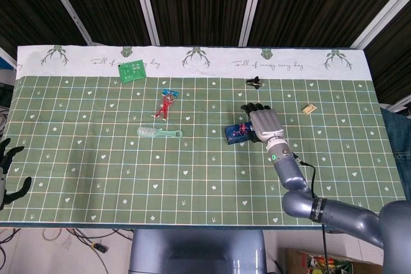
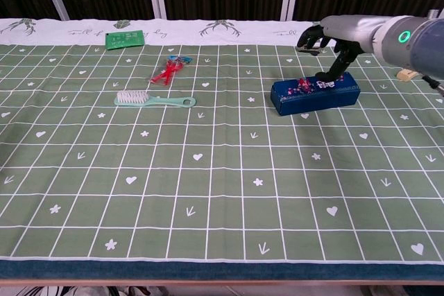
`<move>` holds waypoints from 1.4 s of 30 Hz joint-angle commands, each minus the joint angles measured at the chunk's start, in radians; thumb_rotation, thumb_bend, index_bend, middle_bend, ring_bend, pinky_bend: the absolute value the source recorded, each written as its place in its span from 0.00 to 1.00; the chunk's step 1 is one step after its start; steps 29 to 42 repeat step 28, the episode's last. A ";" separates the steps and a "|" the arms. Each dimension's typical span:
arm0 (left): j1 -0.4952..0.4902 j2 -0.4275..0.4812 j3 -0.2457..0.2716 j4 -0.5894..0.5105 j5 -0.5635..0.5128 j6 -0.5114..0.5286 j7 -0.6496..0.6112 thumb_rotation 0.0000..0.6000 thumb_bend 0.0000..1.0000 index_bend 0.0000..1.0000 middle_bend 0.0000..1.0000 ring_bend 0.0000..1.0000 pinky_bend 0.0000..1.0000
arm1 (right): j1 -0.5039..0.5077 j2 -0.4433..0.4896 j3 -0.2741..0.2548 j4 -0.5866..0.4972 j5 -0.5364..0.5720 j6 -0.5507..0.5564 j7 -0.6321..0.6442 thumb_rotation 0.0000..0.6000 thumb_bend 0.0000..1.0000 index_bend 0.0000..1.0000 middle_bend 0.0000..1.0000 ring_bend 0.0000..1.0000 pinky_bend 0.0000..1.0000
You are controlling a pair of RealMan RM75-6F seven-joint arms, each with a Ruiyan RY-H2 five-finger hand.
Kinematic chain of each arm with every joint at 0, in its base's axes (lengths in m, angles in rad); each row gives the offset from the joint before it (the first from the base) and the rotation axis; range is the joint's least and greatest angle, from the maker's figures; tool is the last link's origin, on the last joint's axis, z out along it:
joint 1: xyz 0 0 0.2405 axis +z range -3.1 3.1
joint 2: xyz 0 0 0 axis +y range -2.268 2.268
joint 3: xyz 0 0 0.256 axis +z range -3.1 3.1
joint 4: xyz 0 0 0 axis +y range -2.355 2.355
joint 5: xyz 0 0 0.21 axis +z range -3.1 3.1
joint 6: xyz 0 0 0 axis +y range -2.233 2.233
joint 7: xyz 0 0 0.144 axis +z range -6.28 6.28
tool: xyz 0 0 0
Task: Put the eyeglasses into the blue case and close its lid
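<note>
Right hand over the closed blue case, right of the frame centre.

In the head view we see the right hand [image 1: 266, 124] above the right end of the blue case [image 1: 238, 132], its fingers [image 1: 252, 107] slightly curled and holding nothing; the left hand [image 1: 8, 170] rests at the lower left edge, fingers spread. In the chest view the blue case [image 2: 316, 95] lies with its lid down on the green surface [image 2: 208, 185], one thumb tip touching its top. We cannot see the eyeglasses. A brush [image 2: 154, 100] lies centre left.
</note>
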State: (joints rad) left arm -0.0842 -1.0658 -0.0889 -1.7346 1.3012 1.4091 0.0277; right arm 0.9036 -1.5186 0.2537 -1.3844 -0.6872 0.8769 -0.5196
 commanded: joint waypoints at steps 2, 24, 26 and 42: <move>0.001 -0.001 0.001 0.000 0.004 0.005 0.002 1.00 0.35 0.17 0.00 0.00 0.00 | -0.071 0.099 -0.054 -0.118 -0.074 0.061 0.017 1.00 0.24 0.15 0.10 0.09 0.20; 0.009 -0.035 0.006 0.016 0.057 0.061 0.052 1.00 0.35 0.12 0.00 0.00 0.00 | -0.686 0.221 -0.388 -0.152 -0.788 0.813 0.328 1.00 0.15 0.10 0.04 0.08 0.20; 0.009 -0.036 0.005 0.020 0.061 0.065 0.050 1.00 0.35 0.12 0.00 0.00 0.00 | -0.714 0.215 -0.393 -0.132 -0.793 0.825 0.345 1.00 0.15 0.10 0.04 0.08 0.20; 0.010 -0.036 0.004 0.025 0.067 0.071 0.045 1.00 0.35 0.12 0.00 0.00 0.00 | -0.738 0.203 -0.386 -0.118 -0.791 0.838 0.346 1.00 0.15 0.09 0.04 0.08 0.20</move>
